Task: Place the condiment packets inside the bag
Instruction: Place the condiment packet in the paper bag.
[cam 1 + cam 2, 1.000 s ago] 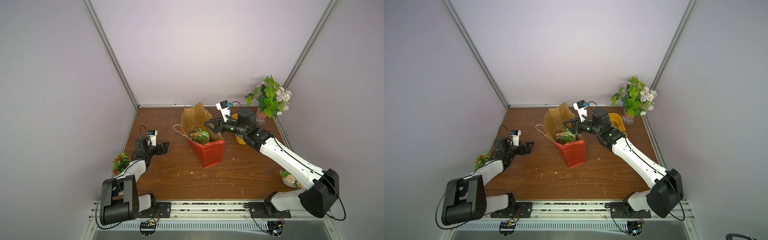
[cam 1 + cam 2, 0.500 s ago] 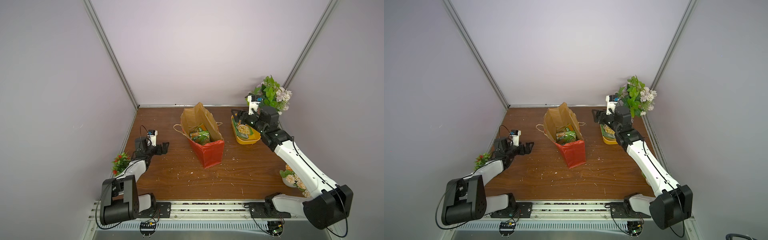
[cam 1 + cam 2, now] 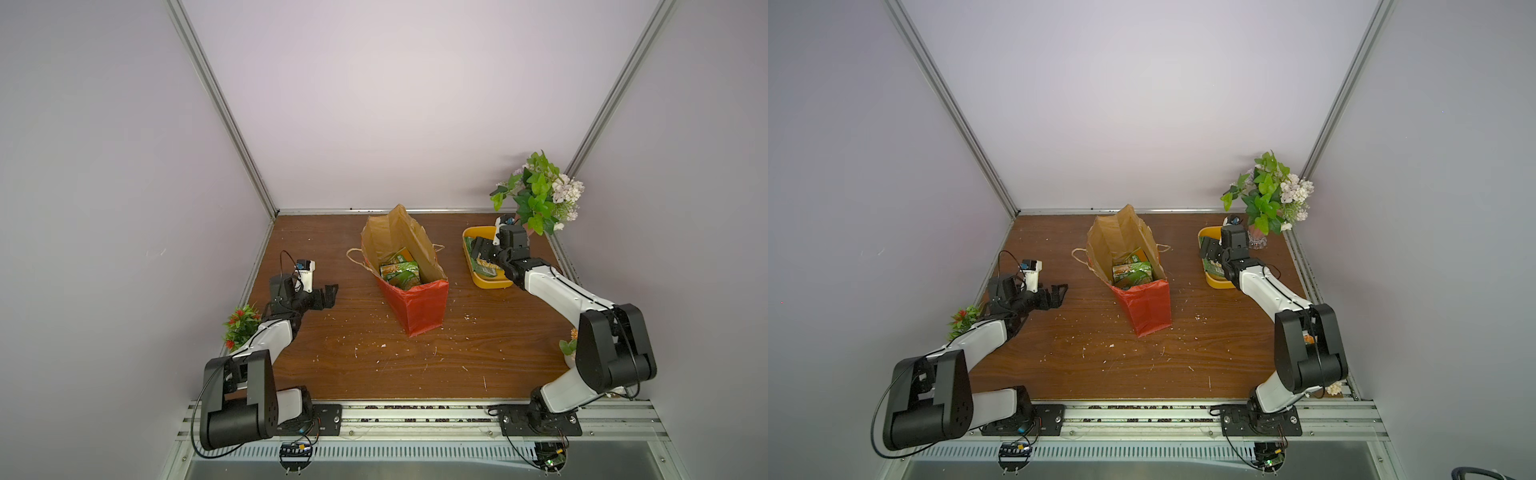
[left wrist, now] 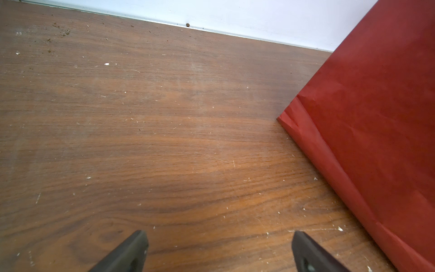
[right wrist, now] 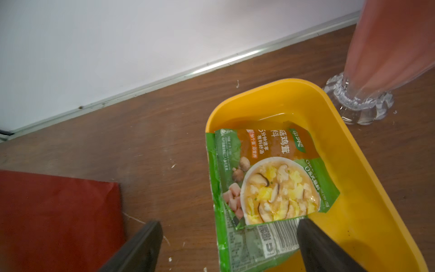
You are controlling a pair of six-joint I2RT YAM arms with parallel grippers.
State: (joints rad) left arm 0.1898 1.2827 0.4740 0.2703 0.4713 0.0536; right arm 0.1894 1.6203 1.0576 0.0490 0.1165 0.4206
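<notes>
Swinging away from the bag's mouth, where it hovered a second ago, the right gripper (image 5: pixel 229 222) now hangs over the yellow plastic tub (image 5: pixel 367 188). Its jaws are spread wide and grip nothing (one finger above the tub's contents, its mate above bare tabletop outside the rim). Just under it lies a glossy green-and-orange condiment packet (image 5: pixel 270 179) printed with a bowl of mushroom soup, resting on a second green packet (image 5: pixel 256 242) whose barcode shows. Beside the tub stands a clear glass vase (image 5: pixel 357 103).

In both top views the red paper carrier bag (image 3: pixel 415 307) (image 3: pixel 1148 307), brown inside, stands open at mid-table, near the tub, with more green and orange sachets (image 3: pixel 399 272) down inside it.

Across the brown wooden table (image 3: pixel 353 353), the left gripper (image 4: pixel 219 233) has not shifted. It sits low, fully parted and empty, with the bag's red side close by.
</notes>
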